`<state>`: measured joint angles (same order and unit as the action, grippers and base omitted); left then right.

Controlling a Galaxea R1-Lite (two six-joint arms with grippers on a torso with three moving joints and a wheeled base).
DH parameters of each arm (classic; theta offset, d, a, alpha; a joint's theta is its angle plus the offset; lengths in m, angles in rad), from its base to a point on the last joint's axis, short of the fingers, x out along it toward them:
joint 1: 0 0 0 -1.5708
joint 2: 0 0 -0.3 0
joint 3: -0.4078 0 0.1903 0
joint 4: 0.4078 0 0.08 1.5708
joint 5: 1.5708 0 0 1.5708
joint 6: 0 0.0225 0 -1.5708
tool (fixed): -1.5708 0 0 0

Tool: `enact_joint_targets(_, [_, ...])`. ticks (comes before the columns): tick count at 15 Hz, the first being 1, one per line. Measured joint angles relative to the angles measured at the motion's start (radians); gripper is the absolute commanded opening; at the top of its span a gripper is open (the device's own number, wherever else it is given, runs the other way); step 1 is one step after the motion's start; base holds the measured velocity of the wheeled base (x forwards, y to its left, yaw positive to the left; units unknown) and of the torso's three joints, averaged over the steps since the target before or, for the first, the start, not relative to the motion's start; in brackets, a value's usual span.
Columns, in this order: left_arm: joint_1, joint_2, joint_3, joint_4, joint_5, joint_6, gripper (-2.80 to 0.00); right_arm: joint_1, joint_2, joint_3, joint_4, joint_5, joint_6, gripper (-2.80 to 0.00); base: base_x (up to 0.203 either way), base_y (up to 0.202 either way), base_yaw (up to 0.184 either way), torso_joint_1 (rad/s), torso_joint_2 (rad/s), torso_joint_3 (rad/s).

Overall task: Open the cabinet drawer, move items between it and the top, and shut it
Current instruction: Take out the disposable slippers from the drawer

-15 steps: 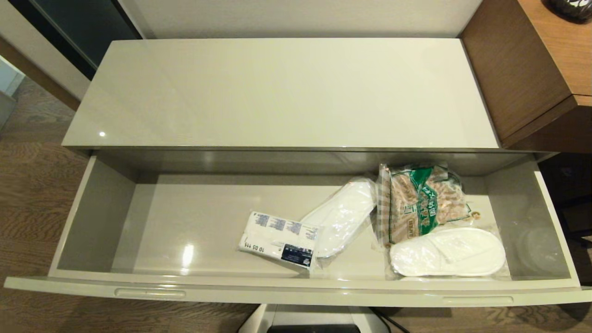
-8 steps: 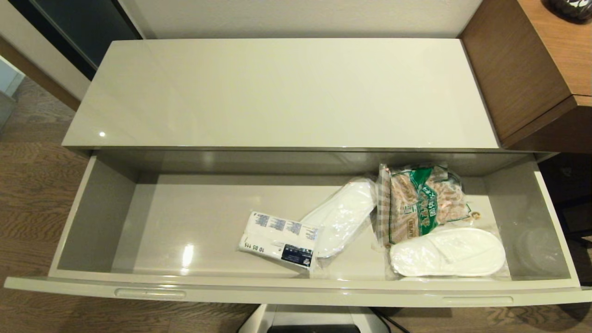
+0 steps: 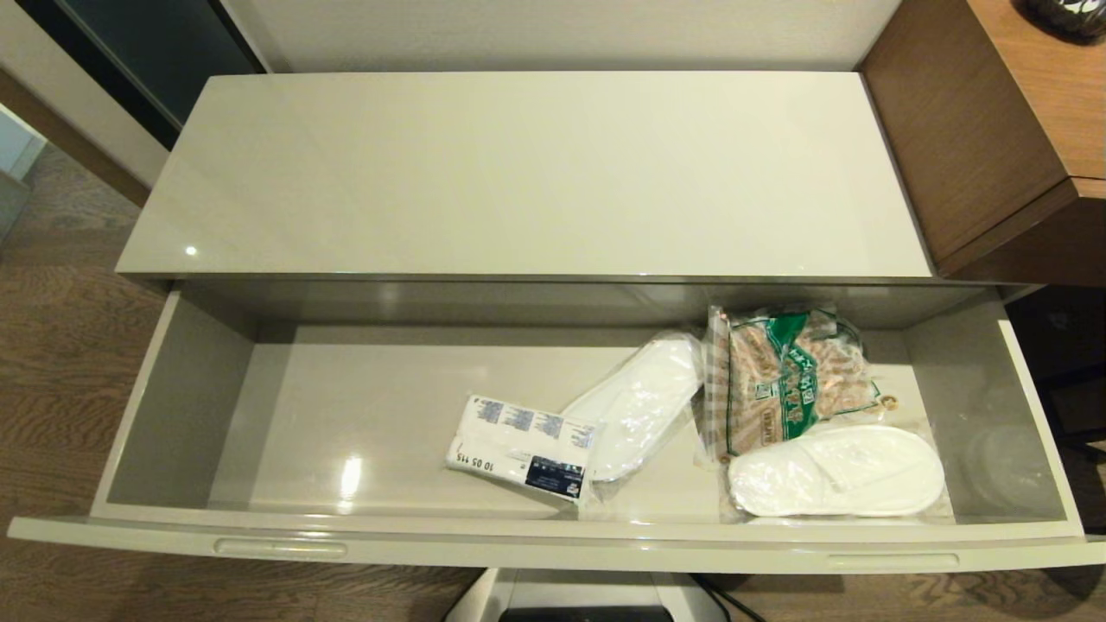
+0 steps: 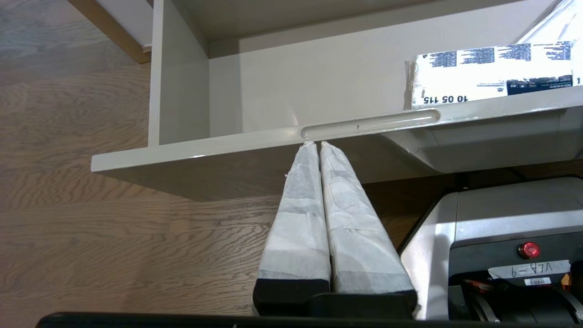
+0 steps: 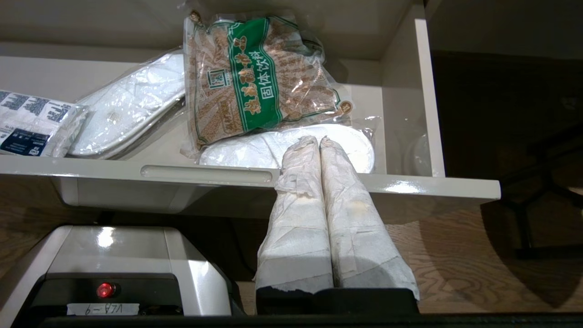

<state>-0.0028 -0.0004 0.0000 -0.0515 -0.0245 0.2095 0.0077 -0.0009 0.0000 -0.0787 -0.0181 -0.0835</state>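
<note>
Left gripper [image 4: 317, 143]: you have it low, out in front of the open drawer's front edge, with its wrapped fingers [image 4: 300, 200] pressed flat together on nothing; the tips sit just below the left slot handle [image 4: 370, 124]. It is out of sight from your head camera.
Cabinet drawer [image 3: 173, 406]: you see it pulled well out beneath the top, its whole floor exposed, and its left half bare.
Top [image 3: 536, 173]: the glossy beige-grey surface runs the full width behind the drawer, and none of the items lie on it.
Tissue packet [image 3: 521, 446]: it lies flat on the drawer floor, about mid-width and near the front wall, dark label toward the front.
Left slipper [image 3: 641, 406]: wrapped in clear plastic, it lies at a slant just right of the packet, its near end touching or overlapping the packet's edge.
Snack bag [image 3: 791, 376]: a clear bag with a green band, right of that slipper, toward the back.
Right slipper [image 3: 836, 471]: it lies crosswise near the front wall, with the snack bag's lower edge overlapping it.
Right gripper [image 5: 319, 139]: you hold it in front of the drawer's right portion, fingers [image 5: 300, 200] closed against each other and empty, tips reaching over the front edge just beside the right slot handle [image 5: 206, 173].
Wood-grain furniture [image 3: 994, 130]: it stands taller, against the cabinet's right end.
</note>
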Motion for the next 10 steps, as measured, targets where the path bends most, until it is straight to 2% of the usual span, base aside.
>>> enact_joint_targets(10, [-0.001,0.000,0.000,0.000,0.000,-0.001,-2.80,0.000,0.000,0.000,0.000,0.000,0.000,-2.80,0.000,0.000,0.000,0.000,0.00,0.000])
